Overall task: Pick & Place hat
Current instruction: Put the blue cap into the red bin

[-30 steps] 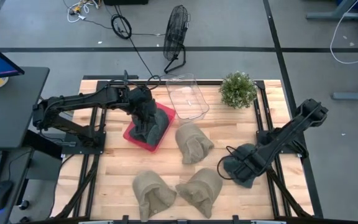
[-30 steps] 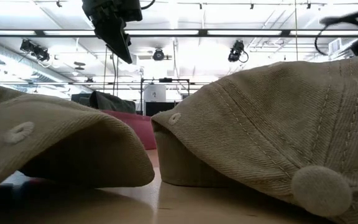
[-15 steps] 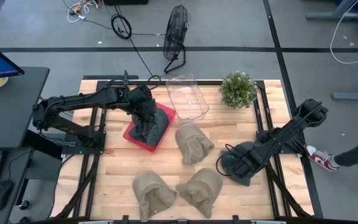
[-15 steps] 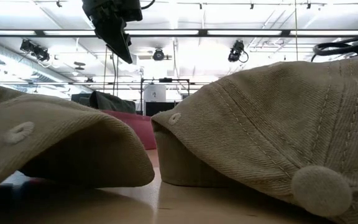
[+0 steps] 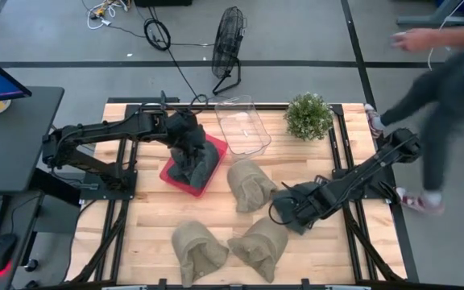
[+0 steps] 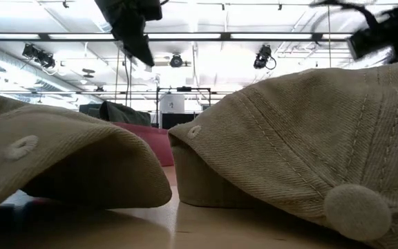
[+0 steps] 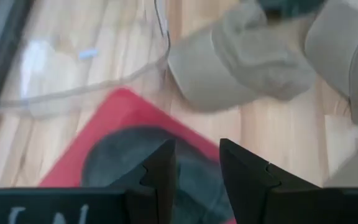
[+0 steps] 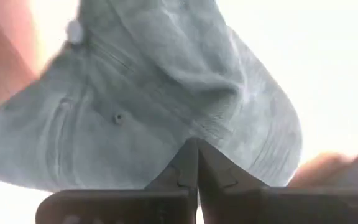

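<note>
Three tan hats [image 5: 250,185] [image 5: 197,250] [image 5: 260,240] lie on the wooden table. A dark hat [image 5: 202,161] rests in a red tray [image 5: 170,173], also seen in the left wrist view [image 7: 191,180]. My left gripper [image 7: 194,163] hangs open above that hat, well clear of it in the low view [image 6: 138,48]. My right gripper [image 5: 279,211] sits right of the middle tan hat, shut on a dark grey hat [image 8: 166,87] that fills its wrist view. My right gripper pinches the dark grey hat's edge [image 8: 219,127] between its two shut fingers [image 8: 185,163], and the crown spreads out beyond the tips. Its button [image 8: 73,30] lies far from the hold. Whether the hat is clear of the table I cannot tell.
A clear plastic container [image 5: 242,123] and a potted plant [image 5: 308,115] stand at the table's far edge. A fan [image 5: 228,48] stands on the floor beyond. A person [image 5: 441,80] walks past the table's right far corner.
My right gripper has shut on the dark grey hat and moved with it toward the table's left edge, nearer the tan hats. A person has walked into view at the right.
</note>
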Controlling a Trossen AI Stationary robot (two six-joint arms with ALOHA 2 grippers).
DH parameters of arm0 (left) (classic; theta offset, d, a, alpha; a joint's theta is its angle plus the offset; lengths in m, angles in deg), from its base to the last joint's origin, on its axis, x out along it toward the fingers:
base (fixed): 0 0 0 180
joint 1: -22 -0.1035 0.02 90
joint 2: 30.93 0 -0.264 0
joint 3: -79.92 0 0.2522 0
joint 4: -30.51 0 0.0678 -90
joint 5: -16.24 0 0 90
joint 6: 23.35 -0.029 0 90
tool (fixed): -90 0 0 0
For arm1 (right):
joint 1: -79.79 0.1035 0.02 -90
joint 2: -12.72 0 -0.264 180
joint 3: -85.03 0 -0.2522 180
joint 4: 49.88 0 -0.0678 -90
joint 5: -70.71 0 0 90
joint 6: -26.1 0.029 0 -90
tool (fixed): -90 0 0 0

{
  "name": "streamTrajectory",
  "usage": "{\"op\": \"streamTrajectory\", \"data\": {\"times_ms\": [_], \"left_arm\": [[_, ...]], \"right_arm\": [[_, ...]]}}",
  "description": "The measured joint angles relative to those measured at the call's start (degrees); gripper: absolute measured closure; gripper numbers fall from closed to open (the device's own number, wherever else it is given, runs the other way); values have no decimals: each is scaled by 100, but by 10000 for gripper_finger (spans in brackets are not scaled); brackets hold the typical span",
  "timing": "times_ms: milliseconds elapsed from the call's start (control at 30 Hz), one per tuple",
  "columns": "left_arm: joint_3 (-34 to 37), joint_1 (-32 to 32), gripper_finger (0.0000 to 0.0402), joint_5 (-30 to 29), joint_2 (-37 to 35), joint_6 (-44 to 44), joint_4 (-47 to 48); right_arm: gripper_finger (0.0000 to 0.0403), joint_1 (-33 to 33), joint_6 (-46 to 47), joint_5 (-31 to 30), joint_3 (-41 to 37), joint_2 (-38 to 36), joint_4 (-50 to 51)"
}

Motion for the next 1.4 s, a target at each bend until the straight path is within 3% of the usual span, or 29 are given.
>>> {"op": "streamTrajectory", "data": {"times_ms": [300,500,700,933,1100,1400], "left_arm": [[0,325,275,118,2,6,-430],[0,431,275,108,4,469,-411],[0,548,275,107,9,635,-170],[0,644,275,107,9,638,-80],[0,642,275,105,10,639,-86],[0,640,275,105,11,640,-86]], "right_arm": [[402,-448,-1389,-826,600,0,-158],[402,-667,-1434,-798,464,2,-275],[403,-687,-1343,-264,-157,2,-1039],[400,-687,-1213,-307,-711,2,-1540],[358,-701,-1087,-328,-740,2,-1546],[230,-700,-1263,-728,-740,2,-1571]]}}
